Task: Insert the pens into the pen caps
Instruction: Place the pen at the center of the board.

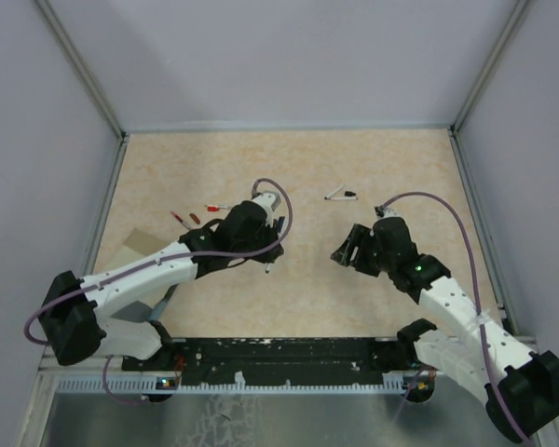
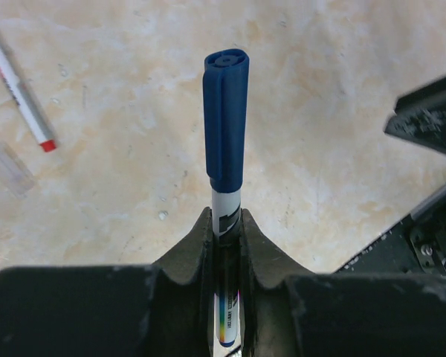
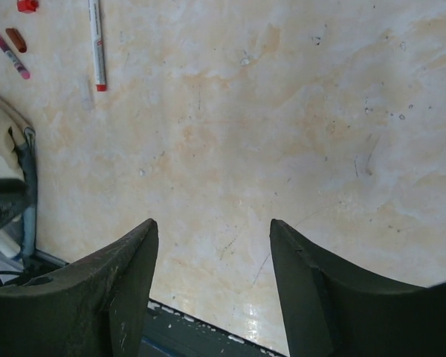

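Beige mottled counter (image 1: 401,168) boxed in by grey walls (image 1: 279,56), two arms reaching in from the near edge.

Pens counted: five.
- One blue-capped pen (image 2: 226,210) is pinched by its white barrel in the left claw (image 2: 227,223), left of centre and above the counter. Its blue cap (image 2: 226,119) is seated on the upper end, tilted toward the wrist camera.
- One red-tipped pen (image 3: 97,44) lies flat on the left part of the counter, uncapped.
- One dark-red pen (image 3: 11,54) lies further left.
- Two white pens lie together toward the far centre, well apart from the others. Both look uncapped.

Caps counted: four.
- The blue one is on the held pen.
- One loose red cap (image 3: 27,5) sits near the red-tipped pen.
- One loose dark-red cap (image 3: 15,39) sits just beside the dark-red pen.
- One loose black cap lies beside the white pens.

Right claw (image 3: 215,282) has its fingers spread wide with nothing between them. It sits low over bare counter, right of centre.
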Robot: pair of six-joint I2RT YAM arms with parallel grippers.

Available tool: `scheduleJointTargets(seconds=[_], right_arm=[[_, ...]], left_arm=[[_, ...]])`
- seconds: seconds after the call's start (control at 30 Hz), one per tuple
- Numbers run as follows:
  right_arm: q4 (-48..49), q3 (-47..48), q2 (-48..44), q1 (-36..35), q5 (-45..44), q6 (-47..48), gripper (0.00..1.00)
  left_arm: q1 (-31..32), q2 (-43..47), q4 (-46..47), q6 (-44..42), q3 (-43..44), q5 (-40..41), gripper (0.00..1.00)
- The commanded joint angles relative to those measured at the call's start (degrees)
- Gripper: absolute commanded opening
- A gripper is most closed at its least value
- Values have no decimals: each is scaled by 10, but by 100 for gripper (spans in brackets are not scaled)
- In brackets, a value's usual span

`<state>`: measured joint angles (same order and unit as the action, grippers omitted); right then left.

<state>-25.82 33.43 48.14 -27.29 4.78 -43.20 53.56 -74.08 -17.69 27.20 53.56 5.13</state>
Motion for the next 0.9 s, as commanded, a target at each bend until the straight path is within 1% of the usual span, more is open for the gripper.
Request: scheduleJointTargets(seconds=[0.0, 0.07, 0.2, 0.33, 0.47, 0.57, 0.7, 0.77, 0.87], right_arm=[[8, -2, -7, 5, 32, -7, 63], [-15, -5, -3, 6, 28, -6, 64], [-44, -13, -6, 6, 20, 1, 65], [-44, -31, -28, 6, 27, 4, 65], [-35, -41, -46, 6, 28, 2, 65], [-35, -38, -47, 6, 26, 2, 65], [-40, -34, -48, 6, 23, 4, 65], [-39, -37, -49, 6, 23, 4, 65], [-25, -47, -53, 6, 35, 7, 65]], left_arm=[[-40, -46, -18, -3, 42, 8, 0], [-63, -76, -20, -6, 59, -1, 0], [-88, -151, -28, -17, 108, -9, 0], [-98, -227, -58, -31, 174, -7, 0], [-105, -292, -85, -33, 232, 17, 0], [-114, -331, -93, -33, 256, 24, 0], [-125, -383, -141, -26, 295, 34, 0], [-126, -398, -151, -16, 301, 56, 0], [-133, -413, -149, -9, 302, 72, 4]])
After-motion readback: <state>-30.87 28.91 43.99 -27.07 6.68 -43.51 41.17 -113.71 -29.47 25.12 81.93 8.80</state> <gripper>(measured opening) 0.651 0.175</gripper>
